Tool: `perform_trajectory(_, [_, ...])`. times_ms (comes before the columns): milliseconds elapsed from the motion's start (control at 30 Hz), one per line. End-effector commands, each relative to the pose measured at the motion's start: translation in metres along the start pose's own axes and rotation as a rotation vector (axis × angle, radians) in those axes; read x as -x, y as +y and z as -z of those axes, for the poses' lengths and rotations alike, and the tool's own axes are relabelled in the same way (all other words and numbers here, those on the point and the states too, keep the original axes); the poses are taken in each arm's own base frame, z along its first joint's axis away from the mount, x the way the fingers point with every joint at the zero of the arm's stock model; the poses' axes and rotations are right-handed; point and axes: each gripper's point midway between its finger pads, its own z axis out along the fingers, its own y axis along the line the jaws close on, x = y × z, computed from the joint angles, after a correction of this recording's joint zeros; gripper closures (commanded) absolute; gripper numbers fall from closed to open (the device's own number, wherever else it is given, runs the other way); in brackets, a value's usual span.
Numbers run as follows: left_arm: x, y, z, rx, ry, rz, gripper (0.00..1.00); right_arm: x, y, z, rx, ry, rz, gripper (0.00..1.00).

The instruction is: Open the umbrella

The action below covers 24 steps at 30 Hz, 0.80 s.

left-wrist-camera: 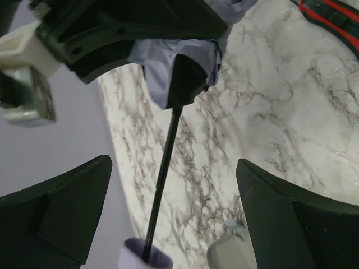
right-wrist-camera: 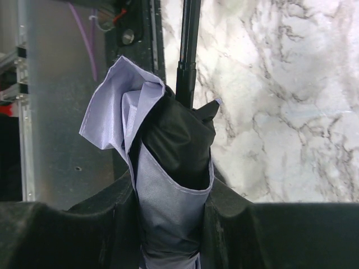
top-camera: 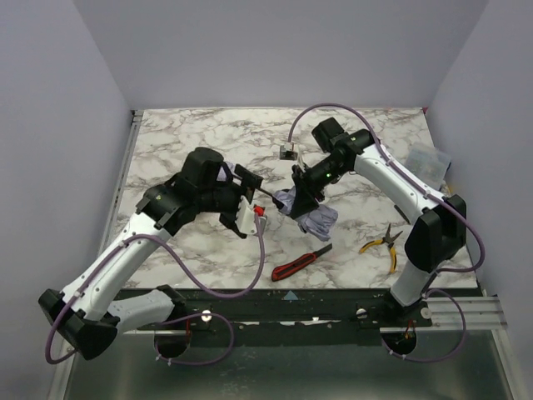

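Left pincer [left-wrist-camera: 174, 163]: wide open and gripping nothing. Its two fingers [left-wrist-camera: 61, 216] are not yet around the shaft [left-wrist-camera: 165, 162].
Handle [left-wrist-camera: 145, 256]: the lavender block sits beyond the left pincer, outside the gap between its fingers. You cannot tell from this view whether it rests against anything.
Shaft line: the thin black rod leaves the handle and runs straight out along the pincer's own reach, passing outside the gap between the fingertips.
Umbrella [right-wrist-camera: 168, 168]: the folded bundle lies beyond the left fingertips, at the far end of the shaft, and appears to be held up off the bench [top-camera: 208, 133].
Right pincer [right-wrist-camera: 171, 224]: closed on the folded bundle, with pale fabric and black lining bunched between its fingers.
Long axis: handle to bundle runs from one pincer to the other, nearly in line with both.
Nearer arm: the left for the handle end; the right already has the fabric end.
Your next move, as a judgement: move the left pincer onto the shaft before closing it, since neither handle nor shaft lies in its gap yet. Check that the rod is centred first, because so thin a rod could slip past one finger.
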Motion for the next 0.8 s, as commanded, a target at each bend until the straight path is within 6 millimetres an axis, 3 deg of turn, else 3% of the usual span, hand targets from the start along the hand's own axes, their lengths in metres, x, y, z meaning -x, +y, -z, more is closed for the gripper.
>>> perform_trajectory(0, [-0.003,-0.017,-0.026,-0.069,0.036,-0.011,0.05,0.019,0.03,0.004,0.133,-0.068,-0.01,0.95])
perform_trajectory(100, [-0.015,-0.023,-0.045,-0.072,0.097,-0.067,0.1,0.019,0.037,0.003,0.166,-0.074,-0.021,0.92])
perform_trajectory(167, [-0.024,-0.022,-0.055,-0.059,0.143,-0.107,0.21,0.018,0.038,0.002,0.176,-0.069,-0.031,0.89])
perform_trajectory(333, [-0.038,-0.016,-0.067,-0.027,0.21,-0.105,0.58,0.016,0.04,0.002,0.186,-0.063,-0.037,0.84])
perform_trajectory(433, [-0.04,-0.014,-0.068,-0.009,0.22,-0.07,0.96,0.016,0.04,0.003,0.182,-0.054,-0.034,0.81])
perform_trajectory(467, [-0.038,-0.015,-0.068,-0.007,0.211,-0.046,1.0,0.017,0.039,0.003,0.176,-0.051,-0.036,0.79])
perform_trajectory(567, [-0.029,-0.014,-0.064,0.007,0.157,0.051,1.0,0.028,0.031,0.009,0.124,-0.066,-0.059,0.47])
perform_trajectory(633, [-0.019,-0.013,-0.056,-0.002,0.091,0.15,1.0,0.051,0.013,0.029,0.062,-0.154,-0.103,0.28])
perform_trajectory(700, [-0.011,-0.006,-0.047,0.015,0.022,0.288,1.0,0.084,-0.018,0.076,0.002,-0.333,-0.164,0.22])
perform_trajectory(767, [-0.003,0.002,-0.038,0.024,-0.053,0.428,1.0,0.113,-0.049,0.142,-0.062,-0.535,-0.24,0.18])
